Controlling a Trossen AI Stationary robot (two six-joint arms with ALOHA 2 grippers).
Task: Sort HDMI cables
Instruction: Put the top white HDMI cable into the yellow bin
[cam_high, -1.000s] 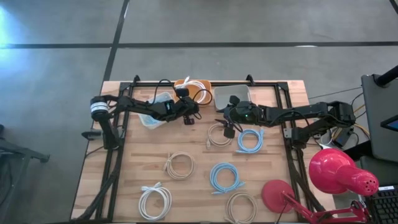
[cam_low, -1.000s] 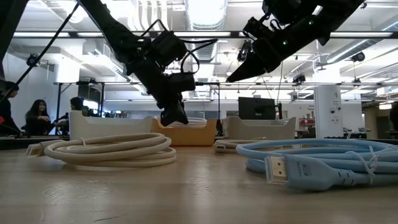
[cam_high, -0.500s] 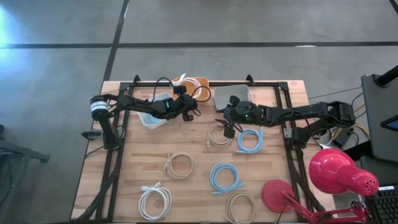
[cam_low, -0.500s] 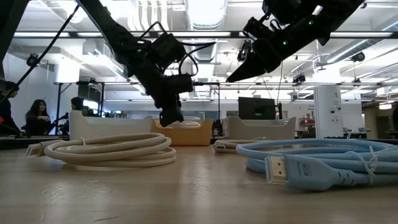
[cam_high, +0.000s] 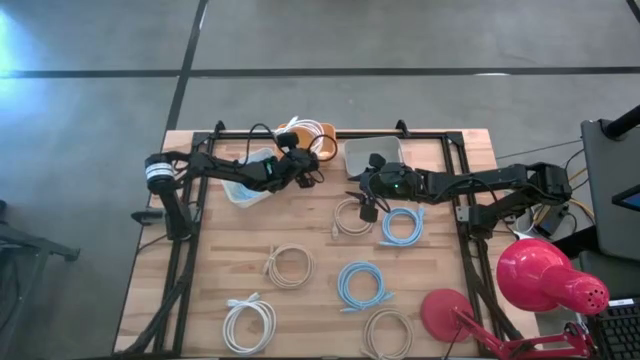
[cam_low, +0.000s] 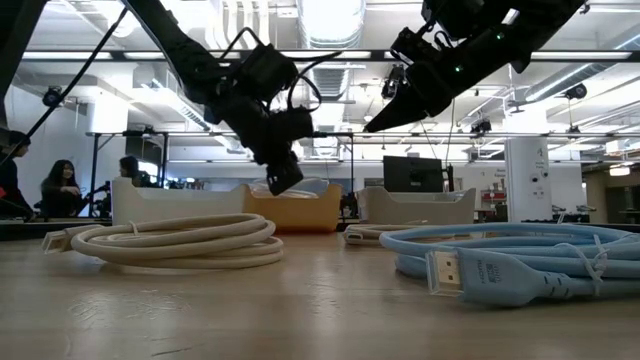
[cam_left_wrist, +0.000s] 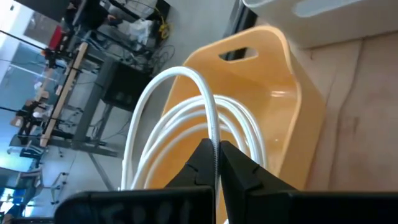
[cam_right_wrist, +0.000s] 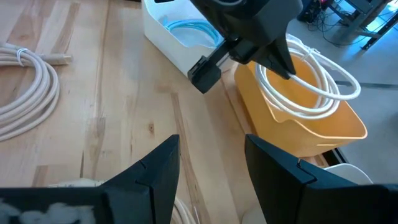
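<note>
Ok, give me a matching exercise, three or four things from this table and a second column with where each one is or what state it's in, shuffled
Things:
1. white cable
2. light blue cable
3. left gripper
4. right gripper

States:
A. lying in the white bin
B. jaws open, holding nothing
C. partly in the orange bin
D. jaws shut on a white strand

Pairs: 1-C, 2-A, 3-D, 4-B

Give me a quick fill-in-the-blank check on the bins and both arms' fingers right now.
The left gripper is shut on a ____ cable.
That cable hangs over the ____ bin.
The white bin holds a ____ cable.
The right gripper's fingers are ____.
Missing: white; orange; blue; open
</note>
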